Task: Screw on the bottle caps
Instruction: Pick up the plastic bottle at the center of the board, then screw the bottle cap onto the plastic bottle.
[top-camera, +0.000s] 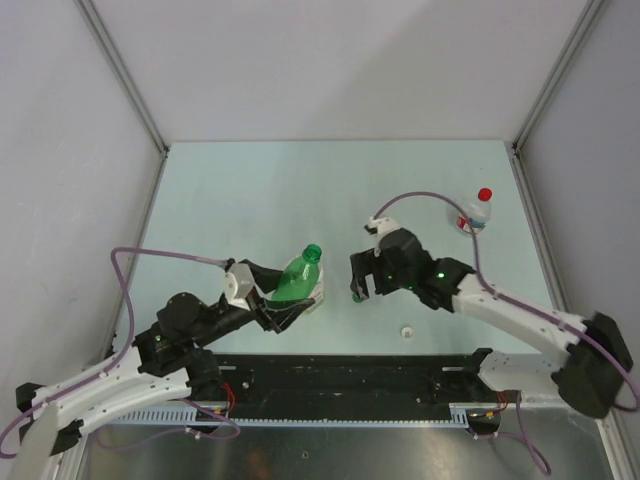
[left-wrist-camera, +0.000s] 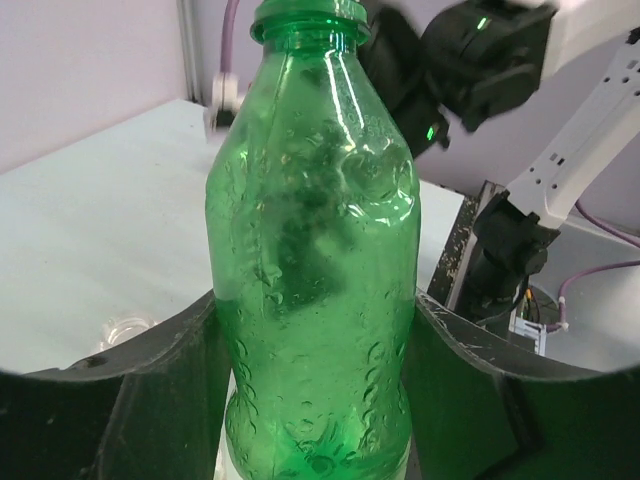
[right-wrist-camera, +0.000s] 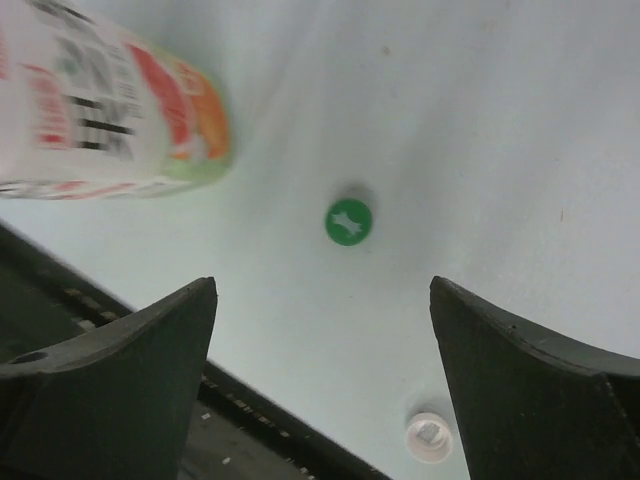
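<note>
Green cap (right-wrist-camera: 348, 221) flat on the table (right-wrist-camera: 500, 120), below the wide-open right gripper (right-wrist-camera: 320, 300) (white cap (right-wrist-camera: 428, 437) close by). Clamped between the left gripper's (left-wrist-camera: 318, 400) fingers, low on its body: the green bottle (left-wrist-camera: 310, 250).

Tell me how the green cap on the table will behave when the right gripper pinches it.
The green cap lies flat, so it probably won't roll, though it may slide on the smooth table. It looks small and light, likely stiff plastic. The open right gripper could squirt it sideways if off-centre.
</note>
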